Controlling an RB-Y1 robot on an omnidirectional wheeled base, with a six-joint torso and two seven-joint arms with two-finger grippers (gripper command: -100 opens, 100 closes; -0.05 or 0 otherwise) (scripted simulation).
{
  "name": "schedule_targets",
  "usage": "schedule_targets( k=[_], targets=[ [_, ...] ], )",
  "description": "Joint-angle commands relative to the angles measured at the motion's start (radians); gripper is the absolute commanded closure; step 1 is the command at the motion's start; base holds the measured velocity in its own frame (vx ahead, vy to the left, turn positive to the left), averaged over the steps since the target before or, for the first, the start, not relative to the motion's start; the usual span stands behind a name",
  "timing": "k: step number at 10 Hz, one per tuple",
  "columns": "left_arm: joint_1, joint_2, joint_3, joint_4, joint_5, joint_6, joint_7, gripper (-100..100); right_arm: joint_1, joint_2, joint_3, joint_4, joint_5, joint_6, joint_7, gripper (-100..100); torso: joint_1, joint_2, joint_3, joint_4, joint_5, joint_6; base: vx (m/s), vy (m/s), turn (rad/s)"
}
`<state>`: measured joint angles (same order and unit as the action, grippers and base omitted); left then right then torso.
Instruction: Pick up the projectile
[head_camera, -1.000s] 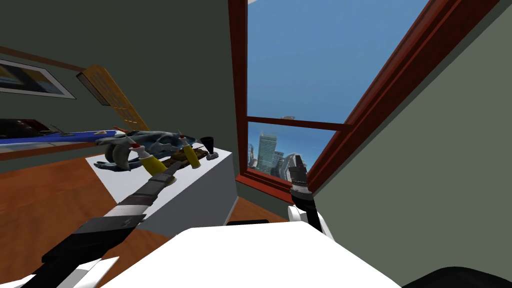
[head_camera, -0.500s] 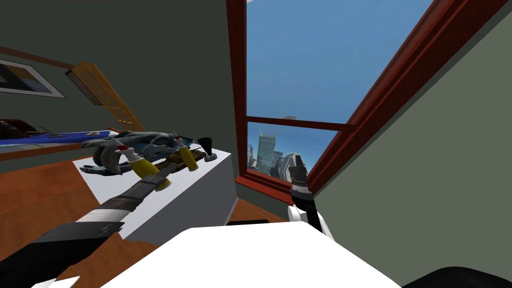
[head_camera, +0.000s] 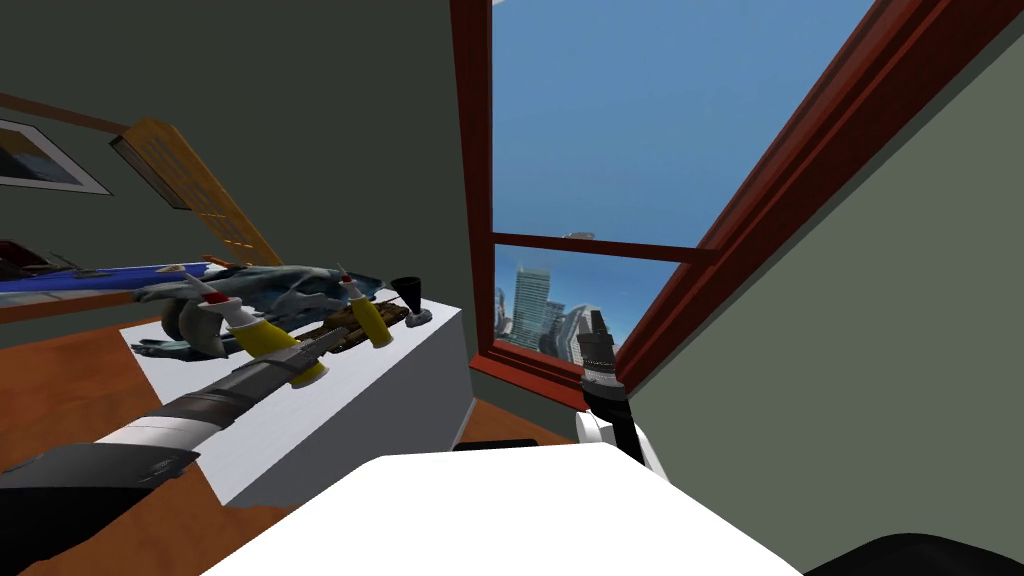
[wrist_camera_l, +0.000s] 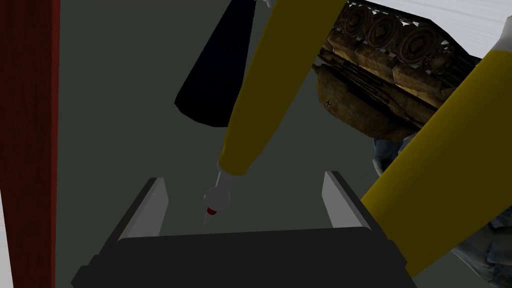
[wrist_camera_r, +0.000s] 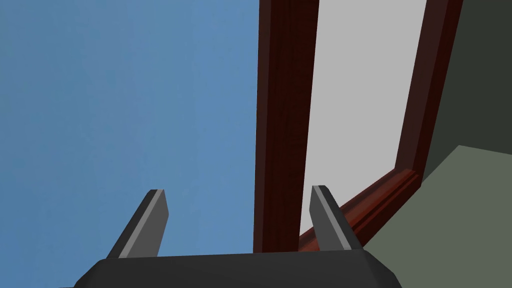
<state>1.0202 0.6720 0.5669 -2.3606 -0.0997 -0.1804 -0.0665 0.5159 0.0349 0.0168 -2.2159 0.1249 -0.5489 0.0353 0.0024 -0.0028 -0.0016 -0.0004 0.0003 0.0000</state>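
Two yellow projectiles with white noses and red tips stand on a white table (head_camera: 400, 385): one near (head_camera: 262, 338), one farther (head_camera: 370, 320). My left gripper (head_camera: 325, 343) reaches in low between them. In the left wrist view its fingers (wrist_camera_l: 150, 207) stand open, and the red-tipped nose of one yellow projectile (wrist_camera_l: 270, 85) pokes down between them without touching either. The second projectile (wrist_camera_l: 440, 175) slants past the other finger. My right gripper (head_camera: 597, 322) is held up by the window, open and empty (wrist_camera_r: 237, 205).
A brown tank model (wrist_camera_l: 390, 75) lies just beyond the projectiles, a black cone-shaped thing (head_camera: 408, 292) at the table's far corner, a grey-blue creature figure (head_camera: 270, 285) behind. The red-framed window (head_camera: 475, 200) and dark wall bound the table's far side. Wooden floor (head_camera: 60, 400) lies to the left.
The whole head view has shifted, so the table and its things sit further left. My left arm reaches a little further in among the projectiles. The right arm has not moved.
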Motion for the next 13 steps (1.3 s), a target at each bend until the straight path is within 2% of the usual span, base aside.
schedule_targets(
  k=[1,7,10,11,12,13],
  targets=[
    [0.041,0.050,0.042,-0.008,-0.007,0.019,-0.001,-100,0.000,0.000,0.000,0.000,0.000,0.000,0.000,0,0.000,0.000,0.000,0.000,0.000,0.000,0.035,0.026,-0.027],
    [0.174,0.221,0.185,-0.027,-0.029,0.074,0.000,-100,0.000,0.000,0.000,0.000,0.000,0.000,0.000,0,-0.001,0.000,0.000,0.000,0.000,0.000,0.034,0.018,-0.030],
    [0.225,0.286,0.241,-0.038,-0.038,0.094,0.000,-100,0.000,0.000,0.000,0.000,0.000,0.000,0.000,0,-0.001,-0.001,-0.001,0.000,0.000,0.000,0.042,0.010,-0.032],
    [0.214,0.271,0.230,-0.034,-0.035,0.088,0.001,-100,0.000,0.000,0.000,0.000,0.000,0.000,0.000,0,-0.001,-0.002,-0.001,0.000,0.000,0.000,0.024,0.006,-0.009],
    [0.216,0.274,0.232,-0.035,-0.035,0.090,0.002,0,0.000,0.000,0.000,0.000,0.000,0.000,0.000,0,-0.001,0.000,0.000,0.000,0.000,0.000,0.000,0.000,0.000],
    [0.216,0.273,0.232,-0.035,-0.035,0.090,0.002,-100,0.000,0.000,0.000,0.000,0.000,0.000,0.000,0,-0.001,0.001,0.001,0.000,0.000,0.000,0.000,0.000,0.000]
  ],
)
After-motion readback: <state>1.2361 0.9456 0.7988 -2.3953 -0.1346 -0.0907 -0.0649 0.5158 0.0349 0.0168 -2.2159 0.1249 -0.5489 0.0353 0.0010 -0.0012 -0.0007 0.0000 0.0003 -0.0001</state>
